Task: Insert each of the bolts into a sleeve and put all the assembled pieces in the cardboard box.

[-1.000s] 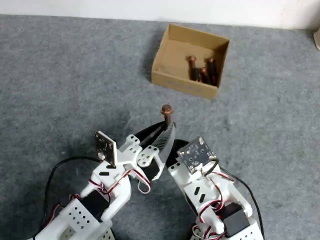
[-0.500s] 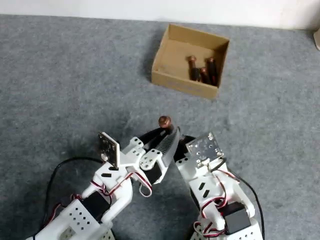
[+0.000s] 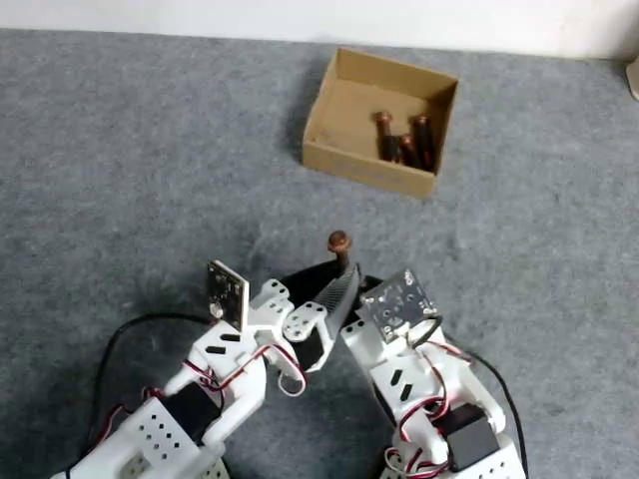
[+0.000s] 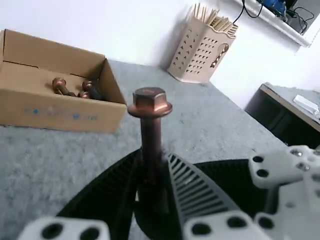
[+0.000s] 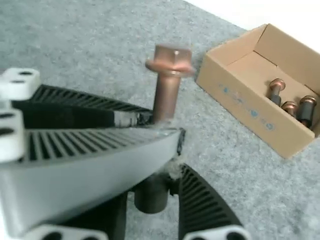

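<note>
left gripper (image 4: pixel 150 176) clamped on the shaft of the upright bolt (image 4: pixel 150 125), head up; right gripper (image 5: pixel 150 205) closed on the dark sleeve (image 5: pixel 150 194) directly beneath it; farther off, cardboard box (image 3: pixel 367 166) containing three assembled pieces (image 3: pixel 404 142).

Copper bolt (image 4: pixel 150 132), tan cardboard box (image 3: pixel 367 168).

— What sort of room am I driving in?
— An office or small lab, I'd say: grey felt over the counter (image 3: pixel 120 150), plain white wall (image 4: pixel 100 25), a perforated holder (image 4: pixel 200 50) of wooden sticks, cables (image 4: pixel 256 11) trailing on a ledge (image 4: pixel 280 25) behind it.
</note>
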Tool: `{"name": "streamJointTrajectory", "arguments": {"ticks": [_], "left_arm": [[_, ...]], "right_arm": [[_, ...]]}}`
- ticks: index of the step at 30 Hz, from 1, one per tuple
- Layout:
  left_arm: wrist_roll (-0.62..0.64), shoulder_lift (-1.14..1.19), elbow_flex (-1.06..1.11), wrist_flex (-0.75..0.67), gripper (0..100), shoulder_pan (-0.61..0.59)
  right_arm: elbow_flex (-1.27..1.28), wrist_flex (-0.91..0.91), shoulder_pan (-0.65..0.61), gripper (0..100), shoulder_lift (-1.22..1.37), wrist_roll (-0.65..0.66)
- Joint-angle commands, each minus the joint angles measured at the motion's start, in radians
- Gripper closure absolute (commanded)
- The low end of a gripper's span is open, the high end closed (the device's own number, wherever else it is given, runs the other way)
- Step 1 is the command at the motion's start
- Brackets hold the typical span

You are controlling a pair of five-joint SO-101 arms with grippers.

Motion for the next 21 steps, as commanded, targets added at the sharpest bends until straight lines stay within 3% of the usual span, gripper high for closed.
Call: {"name": "streamJointTrajectory", "arguments": {"ticks": [1, 6, 11, 15, 18, 21], "left_arm": [[-0.003, 0.015, -0.036, 0.054, 100, 0.027], [-0.011, 0.015, -0.021, 0.049, 100, 0.045], [-0.011, 0.013, -0.064, 0.051, 99, -0.071], [-0.011, 0.015, -0.070, 0.058, 82, -0.096], [-0.011, 0.015, -0.099, 0.143, 69, -0.090], [-0.006, 0.015, -0.157, 0.253, 65, -0.091]], "right_arm": [[-0.076, -0.025, -0.021, 99.5, -0.010, 0.008], [-0.107, 0.015, -0.019, 99.5, -0.010, 0.011], [-0.099, 0.013, -0.019, 99.5, -0.010, 0.012], [-0.097, 0.012, -0.019, 99.5, -0.010, 0.012], [-0.097, 0.012, -0.019, 99.5, -0.010, 0.012], [-0.097, 0.010, -0.019, 99.5, -0.010, 0.012]]}}
